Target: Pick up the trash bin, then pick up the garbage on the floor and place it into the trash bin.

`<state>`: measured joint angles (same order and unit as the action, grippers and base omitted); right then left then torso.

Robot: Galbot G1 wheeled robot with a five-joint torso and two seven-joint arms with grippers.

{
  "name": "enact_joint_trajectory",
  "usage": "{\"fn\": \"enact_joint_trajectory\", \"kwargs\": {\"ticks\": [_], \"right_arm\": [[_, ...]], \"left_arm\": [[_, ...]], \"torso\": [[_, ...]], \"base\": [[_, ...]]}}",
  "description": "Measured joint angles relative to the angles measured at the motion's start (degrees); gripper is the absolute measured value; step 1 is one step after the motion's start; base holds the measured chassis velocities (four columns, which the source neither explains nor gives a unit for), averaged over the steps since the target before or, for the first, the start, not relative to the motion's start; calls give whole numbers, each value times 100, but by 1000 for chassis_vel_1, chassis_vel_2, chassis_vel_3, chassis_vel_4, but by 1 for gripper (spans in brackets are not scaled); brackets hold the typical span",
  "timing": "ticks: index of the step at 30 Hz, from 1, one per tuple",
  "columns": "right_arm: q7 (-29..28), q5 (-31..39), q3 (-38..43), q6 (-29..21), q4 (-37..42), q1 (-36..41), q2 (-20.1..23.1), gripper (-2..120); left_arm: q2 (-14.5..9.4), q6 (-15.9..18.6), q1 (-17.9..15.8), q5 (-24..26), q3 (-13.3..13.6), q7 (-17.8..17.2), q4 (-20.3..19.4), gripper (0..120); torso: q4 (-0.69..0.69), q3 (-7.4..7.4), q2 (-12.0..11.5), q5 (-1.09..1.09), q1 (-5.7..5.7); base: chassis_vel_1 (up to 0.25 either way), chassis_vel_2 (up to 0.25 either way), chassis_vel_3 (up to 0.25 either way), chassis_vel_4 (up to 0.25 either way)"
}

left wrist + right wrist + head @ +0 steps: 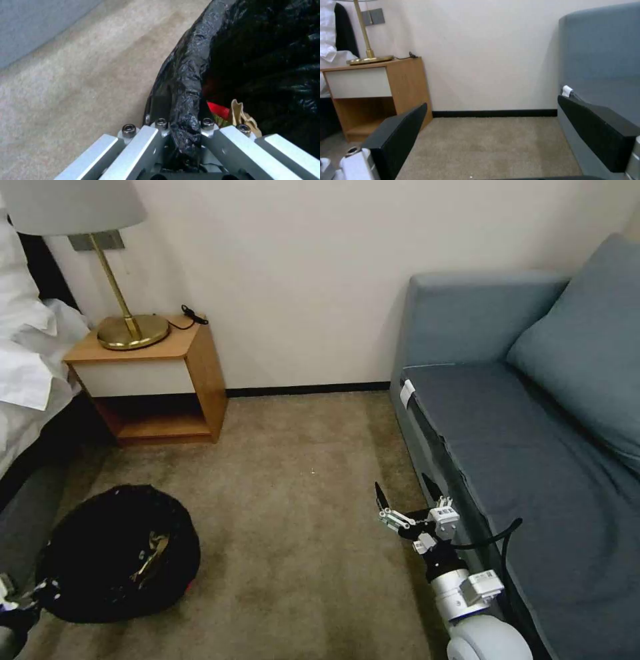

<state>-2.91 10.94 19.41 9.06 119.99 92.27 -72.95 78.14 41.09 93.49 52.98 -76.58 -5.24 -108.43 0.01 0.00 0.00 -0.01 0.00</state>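
The bin [120, 553] stands on the floor [293, 513] at the robot's left front, near the nightstand [153, 380] and well apart from the sofa [533, 467]. The left gripper [185, 140] is at the bin's near rim; its fingers [140, 147] are drawn in narrow, pinching a fold of the black liner [186, 82] and what appears to be the rim beneath it. Garbage is in the bin: a red packet [218, 110] and a crumpled brown paper bag [243, 117] lie just inside the gripped edge. The right gripper [407, 500] hangs above the carpet just beside the sofa front, fingers [400, 132] spread wide and holding nothing. No litter can be made out on the carpet ahead, save a tiny pale speck [312, 471] too small to identify. Judgement: collection looks largely done, with the bin held. Risks noted: the grip may bear mainly on loose liner rather than the rigid wall, in which case a lift could pull the bag free or let the bin slip. A one-sided hold on a wide bin would tilt it, and the contents by the rim could spill out. The right arm sits close to the sofa, so any swing to that side could strike the upholstery.
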Motion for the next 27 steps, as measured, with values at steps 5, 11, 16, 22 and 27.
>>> {"fn": "enact_joint_trajectory", "kwargs": {"ticks": [5,11,16,22,27], "right_arm": [[-2,1,-4,-4,-3,-3,1,100],[-5,4,-7,-7,-5,-6,1,100],[-6,5,-10,-9,-7,-7,1,100],[-7,8,-11,-10,-9,-8,1,100],[-9,10,-12,-11,-10,-11,1,100]], "left_arm": [[-27,-11,-108,18,-13,-12,270,3],[-88,-144,-148,-210,48,19,649,3],[-91,-239,-149,-397,113,44,705,3],[-71,-274,-113,-480,129,48,624,23],[-24,-603,-12,-722,104,159,409,43]], "torso": [[0,0,0,0,0],[0,0,0,4,0],[0,-1,0,8,0],[-1,0,0,0,0],[-1,0,-1,-1,0]], "base": [[0,0,0,0],[0,0,0,0],[0,0,0,0],[0,0,0,0],[0,0,0,0]]}}
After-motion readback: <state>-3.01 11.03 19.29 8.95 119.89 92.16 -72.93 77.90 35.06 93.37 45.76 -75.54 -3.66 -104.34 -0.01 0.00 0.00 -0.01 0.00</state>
